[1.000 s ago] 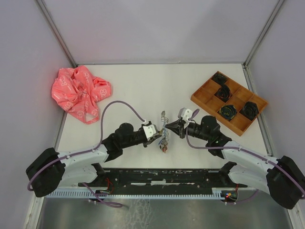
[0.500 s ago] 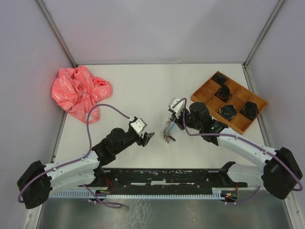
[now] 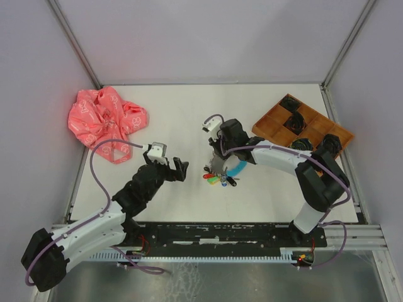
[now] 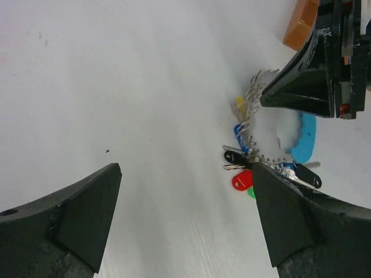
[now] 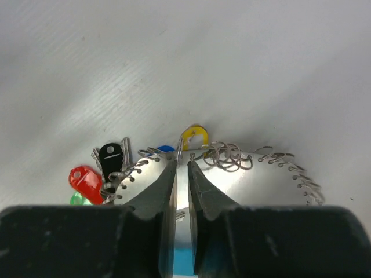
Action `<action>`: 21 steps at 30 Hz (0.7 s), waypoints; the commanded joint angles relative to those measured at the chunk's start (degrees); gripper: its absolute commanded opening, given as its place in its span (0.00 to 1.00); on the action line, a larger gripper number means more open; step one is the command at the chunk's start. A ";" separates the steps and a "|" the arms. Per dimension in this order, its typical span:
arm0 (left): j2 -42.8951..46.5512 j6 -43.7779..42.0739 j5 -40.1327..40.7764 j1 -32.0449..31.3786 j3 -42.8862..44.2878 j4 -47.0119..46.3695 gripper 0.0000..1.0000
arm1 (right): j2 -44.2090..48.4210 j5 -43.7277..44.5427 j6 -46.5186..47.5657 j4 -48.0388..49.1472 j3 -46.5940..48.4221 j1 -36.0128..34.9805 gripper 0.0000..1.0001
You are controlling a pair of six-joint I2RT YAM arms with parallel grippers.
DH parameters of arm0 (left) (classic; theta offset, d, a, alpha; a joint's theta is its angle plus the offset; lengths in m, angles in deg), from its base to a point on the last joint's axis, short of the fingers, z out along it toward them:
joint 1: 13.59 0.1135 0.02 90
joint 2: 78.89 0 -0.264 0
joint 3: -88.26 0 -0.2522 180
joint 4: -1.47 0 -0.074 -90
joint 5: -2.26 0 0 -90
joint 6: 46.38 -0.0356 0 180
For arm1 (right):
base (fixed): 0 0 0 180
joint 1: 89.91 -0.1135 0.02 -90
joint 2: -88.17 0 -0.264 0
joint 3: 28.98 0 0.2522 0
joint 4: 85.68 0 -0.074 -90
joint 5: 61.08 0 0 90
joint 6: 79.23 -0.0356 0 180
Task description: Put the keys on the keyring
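The left gripper [image 3: 181, 170] hovers over the white table [image 3: 170, 113] nearest the arm bases, its jaws spread wide with nothing between them, pointing toward the keys [image 4: 235, 156] just beyond. The keys lie fanned on the table, threaded on a coiled wire keyring [image 5: 232, 153]: red [image 4: 241, 180], green and black heads on one side, blue and yellow [image 5: 195, 135] further along, with a light blue tag [image 4: 305, 136] lying against the loop. The right gripper [image 5: 181, 164] comes down on the bunch from the far side, jaws pressed nearly together on the wire beside the yellow key. Further right sits a wooden compartment tray [image 3: 261, 129] holding dark objects [image 3: 301, 147]; a crumpled pink plastic bag [image 3: 104, 119] lies far left
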 commanded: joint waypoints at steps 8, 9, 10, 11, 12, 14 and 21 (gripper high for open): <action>6.62 11.24 3.34 2.47 3.14 8.17 0.99 | 2.97 6.71 -8.59 -6.98 7.99 1.00 0.63; 7.51 11.61 3.29 2.46 3.93 9.66 0.99 | 4.74 7.49 -9.42 -8.16 7.63 1.20 0.68; 8.39 12.03 3.38 2.47 4.94 11.54 0.99 | 6.35 8.74 -10.02 -9.41 7.29 1.26 0.74; 9.20 12.46 3.43 2.53 5.97 13.55 0.99 | 8.50 10.13 -10.54 -10.72 6.90 1.24 0.81; 10.03 12.84 3.49 2.47 7.37 15.92 0.99 | 10.75 11.41 -11.08 -11.75 6.28 1.26 0.96; 11.69 13.19 3.77 2.48 10.14 21.23 0.99 | 15.97 13.29 -11.66 -12.82 4.21 1.25 1.00; 17.68 9.67 4.05 2.51 21.91 35.81 0.99 | 36.68 23.16 -13.05 -21.10 -1.30 1.29 1.00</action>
